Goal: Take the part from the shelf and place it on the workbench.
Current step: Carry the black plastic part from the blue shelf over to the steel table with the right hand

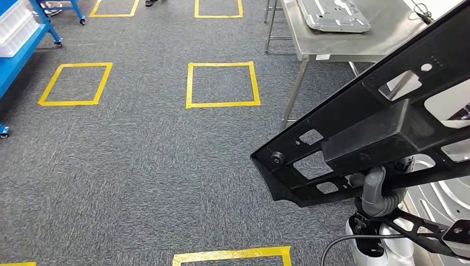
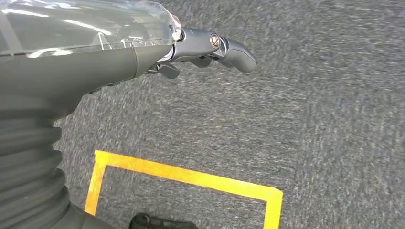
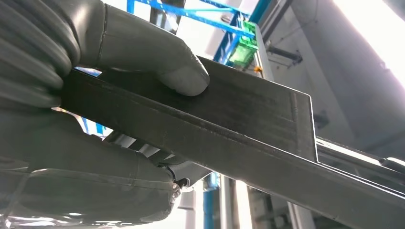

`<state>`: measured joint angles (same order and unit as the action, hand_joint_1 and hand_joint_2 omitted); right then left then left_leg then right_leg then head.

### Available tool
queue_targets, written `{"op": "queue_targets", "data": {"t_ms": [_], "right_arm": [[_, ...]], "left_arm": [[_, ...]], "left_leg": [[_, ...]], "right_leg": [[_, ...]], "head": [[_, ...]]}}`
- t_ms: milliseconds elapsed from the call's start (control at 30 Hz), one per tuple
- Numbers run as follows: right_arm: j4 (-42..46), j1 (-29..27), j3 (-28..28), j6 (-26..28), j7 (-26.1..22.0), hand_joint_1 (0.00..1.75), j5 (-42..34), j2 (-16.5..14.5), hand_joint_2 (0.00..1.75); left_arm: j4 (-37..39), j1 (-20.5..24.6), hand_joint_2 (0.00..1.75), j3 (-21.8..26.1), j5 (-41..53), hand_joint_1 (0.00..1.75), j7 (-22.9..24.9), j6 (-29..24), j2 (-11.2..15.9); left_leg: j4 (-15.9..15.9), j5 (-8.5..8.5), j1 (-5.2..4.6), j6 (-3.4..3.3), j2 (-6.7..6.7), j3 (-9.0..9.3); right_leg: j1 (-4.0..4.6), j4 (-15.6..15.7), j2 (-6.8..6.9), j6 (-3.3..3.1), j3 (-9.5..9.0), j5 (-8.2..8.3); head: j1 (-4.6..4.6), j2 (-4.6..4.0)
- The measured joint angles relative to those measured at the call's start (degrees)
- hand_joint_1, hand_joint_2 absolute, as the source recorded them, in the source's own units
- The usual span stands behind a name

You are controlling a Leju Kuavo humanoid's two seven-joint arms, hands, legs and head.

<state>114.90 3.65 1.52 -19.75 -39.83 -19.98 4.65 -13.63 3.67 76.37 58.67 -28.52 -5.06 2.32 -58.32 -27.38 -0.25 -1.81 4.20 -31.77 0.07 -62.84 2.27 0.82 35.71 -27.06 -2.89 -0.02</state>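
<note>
Black part is riding clamped in my right hand, well short of the steel surface; I'm judging level carrying safest. My left hand is hanging empty, fingers loosely apart.

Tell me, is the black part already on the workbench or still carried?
Carried: the right robot hand grips the black part above the carpet; the workbench stands ahead.

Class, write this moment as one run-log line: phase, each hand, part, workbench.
phase: carrying | right hand: grips black part | left hand: holds nothing | workbench: ahead, grey part on it
</note>
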Motion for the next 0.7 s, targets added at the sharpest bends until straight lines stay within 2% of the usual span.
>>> {"op": "queue_targets", "data": {"t_ms": [33,67,133,167,233,267,300,333,367,400,433,467,533,567,600,633,667,700], "right_arm": [[0.0,0.3,0.0,0.1,0.0,1.75,0.0,0.0,1.75],[0.0,0.6,0.0,0.1,0.0,1.75,0.0,0.0,1.75],[0.0,0.8,0.0,0.2,-0.1,1.75,0.0,0.0,1.75],[0.0,0.9,0.0,0.2,-0.2,1.75,0.0,0.1,1.75],[0.0,1.1,-0.1,0.1,-0.2,1.75,0.0,0.1,1.75],[0.0,1.3,-0.1,0.1,-0.2,1.75,0.0,0.1,1.75],[0.0,1.4,-0.1,0.1,-0.2,1.75,0.0,0.1,1.75],[-0.1,1.4,-0.1,0.1,-0.2,1.75,0.0,0.1,1.75],[-0.2,1.4,-0.1,0.2,-0.2,1.75,0.1,0.1,1.75],[-0.3,1.4,-0.1,0.2,-0.2,1.75,0.2,0.1,1.75],[-0.3,1.4,-0.1,0.4,-0.2,1.75,0.5,0.1,1.75],[-0.3,1.4,-0.1,0.5,-0.2,1.75,0.8,0.0,1.75],[-0.3,1.5,-0.1,0.8,-0.2,1.75,1.2,0.0,1.75],[-0.3,1.6,-0.1,1.0,-0.2,1.75,1.3,0.0,1.75],[-0.3,1.6,-0.1,1.1,-0.2,1.75,1.3,0.0,1.75],[-0.3,1.6,-0.1,1.1,-0.2,1.75,1.4,0.0,1.75],[-0.3,1.6,-0.1,1.1,-0.2,1.75,1.4,0.0,1.75],[-0.3,1.7,-0.1,1.2,-0.2,1.75,1.4,0.0,1.75]], "left_arm": [[0.0,0.0,1.75,0.0,0.0,0.0,0.0,0.0,0.1],[-0.1,0.0,1.75,0.0,0.0,0.0,0.0,0.1,0.2],[-0.1,0.0,1.75,0.0,0.0,0.0,0.0,0.1,0.3],[-0.1,0.1,1.75,0.0,0.0,0.0,0.0,0.1,0.4],[-0.2,0.1,1.75,0.0,0.0,0.0,0.0,0.1,0.5],[-0.2,0.0,1.75,0.0,0.0,0.0,0.0,0.1,0.6],[-0.3,-0.1,1.75,0.0,0.0,0.0,0.0,0.1,0.6],[-0.3,-0.3,1.75,0.0,0.0,0.0,0.0,0.1,0.7],[-0.3,-0.4,1.75,0.0,0.0,0.0,0.1,0.1,0.7],[-0.3,-0.5,1.75,0.0,0.0,0.0,0.1,0.1,0.8],[-0.3,-0.5,1.75,0.0,0.0,0.0,0.1,0.1,0.8],[-0.3,-0.4,1.75,0.0,0.0,0.0,0.1,0.1,0.9],[-0.3,-0.4,1.75,0.0,0.0,0.0,0.1,0.1,0.9],[-0.3,-0.4,1.75,0.0,0.0,0.0,0.1,0.1,0.9],[-0.3,-0.4,1.75,0.0,0.0,0.0,0.2,0.1,0.9],[-0.3,-0.3,1.75,0.0,0.0,0.0,0.2,0.1,0.9],[-0.3,-0.3,1.75,0.0,0.0,0.0,0.2,0.1,0.9],[-0.4,-0.2,1.75,0.0,0.0,0.0,0.2,0.1,1.0]], "left_leg": [[0.0,-0.09,-0.1,0.19,0.48,0.07],[0.0,-0.18,-0.17,0.41,0.97,0.14],[0.1,-0.28,-0.22,0.9,1.97,0.34],[0.0,-0.53,-0.17,1.2,1.77,0.44],[-3.0,-2.61,0.0,1.72,-0.5,-0.59],[-6.3,-4.43,0.18,1.92,-2.08,-2.05],[-10.4,-6.34,0.28,2.07,-3.09,-3.93],[-14.0,-7.7,0.37,2.24,-3.54,-5.71],[-16.2,-8.03,0.47,2.38,-3.7,-6.83],[-16.0,-7.16,0.57,2.48,-3.74,-6.91],[-13.5,-5.27,0.71,2.55,-3.91,-5.88],[-9.4,-2.93,0.91,2.58,-4.58,-4.06],[-2.5,-0.19,1.23,2.51,-6.87,-0.98],[-0.9,0.16,1.23,2.32,-7.61,-0.33],[-0.6,0.03,1.11,2.04,-7.74,-0.26],[-0.5,0.22,1.02,1.62,-7.08,-0.26],[-0.3,0.44,1.01,1.2,-6.46,-0.23],[0.0,0.67,1.05,0.78,-5.85,-0.18]], "right_leg": [[0.34,2.7,0.82,-0.4,-1.42,0.71],[0.64,4.1,1.26,-0.75,-2.04,0.87],[0.77,4.6,0.16,-1.29,-1.94,1.02],[0.62,4.9,-0.41,-1.54,-2.06,1.25],[0.19,5.6,-1.47,-2.1,-2.42,1.74],[0.09,5.7,-2.0,-2.26,-2.5,1.88],[0.05,5.7,-2.63,-2.37,-2.46,1.93],[0.05,5.6,-3.32,-2.4,-2.43,1.95],[0.04,5.6,-4.03,-2.41,-2.42,1.96],[0.01,5.5,-4.76,-2.37,-2.43,1.95],[-0.04,5.3,-5.49,-2.29,-2.48,1.91],[-0.12,5.1,-6.2,-2.14,-2.49,1.82],[-0.18,4.5,-7.49,-1.56,-2.19,1.62],[-0.25,4.3,-8.03,-1.2,-1.91,1.63],[-0.32,4.3,-8.56,-0.81,-1.65,1.74],[-0.39,4.4,-9.09,-0.41,-1.44,1.91],[-0.45,4.3,-9.04,-0.09,-1.3,1.9],[-0.38,3.7,-8.2,0.21,-0.95,1.45]], "head": [[0.0,0.0],[0.0,0.0],[-0.01,0.0],[-0.01,0.0],[-0.01,0.0],[0.0,0.0],[0.0,0.0],[0.0,0.0],[0.0,0.0],[0.0,0.0],[0.0,0.0],[0.0,0.0],[0.0,0.0],[0.0,0.0],[0.0,0.0],[0.0,0.0],[0.0,0.0],[0.0,0.0]]}}
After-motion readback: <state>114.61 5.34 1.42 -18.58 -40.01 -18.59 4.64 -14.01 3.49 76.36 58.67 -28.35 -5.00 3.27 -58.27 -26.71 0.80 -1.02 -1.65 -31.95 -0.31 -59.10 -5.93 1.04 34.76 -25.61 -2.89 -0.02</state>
